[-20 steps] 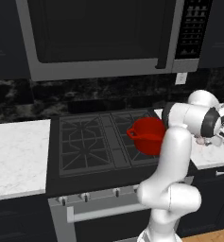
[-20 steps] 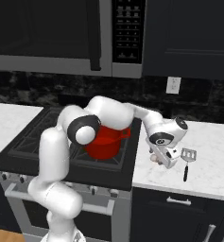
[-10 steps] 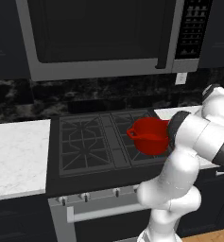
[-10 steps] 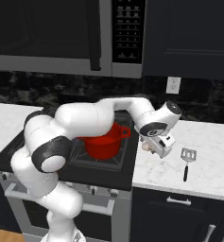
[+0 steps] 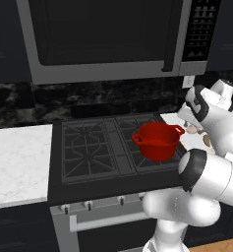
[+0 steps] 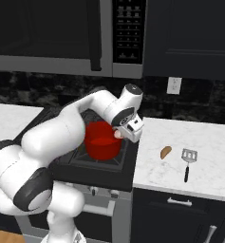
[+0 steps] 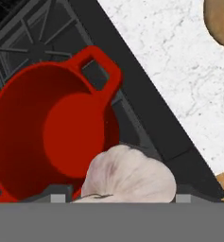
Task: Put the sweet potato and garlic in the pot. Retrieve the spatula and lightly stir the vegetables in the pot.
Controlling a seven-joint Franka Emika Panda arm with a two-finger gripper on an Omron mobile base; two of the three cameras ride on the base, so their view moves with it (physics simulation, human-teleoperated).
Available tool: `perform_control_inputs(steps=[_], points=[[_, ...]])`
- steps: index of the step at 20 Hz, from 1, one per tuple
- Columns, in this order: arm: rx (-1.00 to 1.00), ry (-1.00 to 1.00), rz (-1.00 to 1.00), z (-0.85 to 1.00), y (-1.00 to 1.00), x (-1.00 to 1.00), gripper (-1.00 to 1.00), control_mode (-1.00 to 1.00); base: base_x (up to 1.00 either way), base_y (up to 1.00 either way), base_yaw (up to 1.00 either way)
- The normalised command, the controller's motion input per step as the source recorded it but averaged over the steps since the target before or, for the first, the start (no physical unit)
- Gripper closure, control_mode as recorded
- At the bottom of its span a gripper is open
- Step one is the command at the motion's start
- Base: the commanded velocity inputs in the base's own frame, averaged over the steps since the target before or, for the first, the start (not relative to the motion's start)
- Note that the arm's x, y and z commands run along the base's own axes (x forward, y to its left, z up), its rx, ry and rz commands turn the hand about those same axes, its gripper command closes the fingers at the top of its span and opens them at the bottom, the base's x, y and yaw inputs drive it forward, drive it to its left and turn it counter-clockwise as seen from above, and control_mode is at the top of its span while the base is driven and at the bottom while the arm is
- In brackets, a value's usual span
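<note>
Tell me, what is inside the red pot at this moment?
In the hand view the pot shows only its bare red bottom. The garlic, held in the gripper, covers a small part of the near rim, so that corner cannot be checked.

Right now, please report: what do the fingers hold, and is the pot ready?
Gripper closed on garlic, near the pot's rim. Pot empty, on the stove. Sweet potato and spatula on the counter. Nothing in the way.

Glossy red pot (image 7: pixel 47 137); pale mauve-streaked garlic (image 7: pixel 130 177); white grey-veined marble counter (image 7: pixel 179 80).
</note>
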Motion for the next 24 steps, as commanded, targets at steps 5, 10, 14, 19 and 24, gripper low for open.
perform_control_inputs(steps=[5, 10, 14, 19, 24], points=[[-0.01, 0.0, 0.02, 0.0, 1.0, 0.25, 1.0, -1.0, 0.0, 0.0, 0.0], [-0.01, 0.0, 0.0, 0.0, 0.89, 0.38, 1.0, -1.0, 0.0, 0.0, 0.0], [-0.03, 0.0, 0.0, -0.14, 0.36, 0.36, 1.0, -1.0, 0.0, 0.0, 0.0], [0.0, 0.0, 0.0, -0.12, 0.0, 0.18, -1.0, -1.0, 0.0, 0.0, 0.0], [0.0, 0.0, 0.0, 0.0, -0.05, 0.0, -1.0, -1.0, 0.0, 0.0, 0.0]])
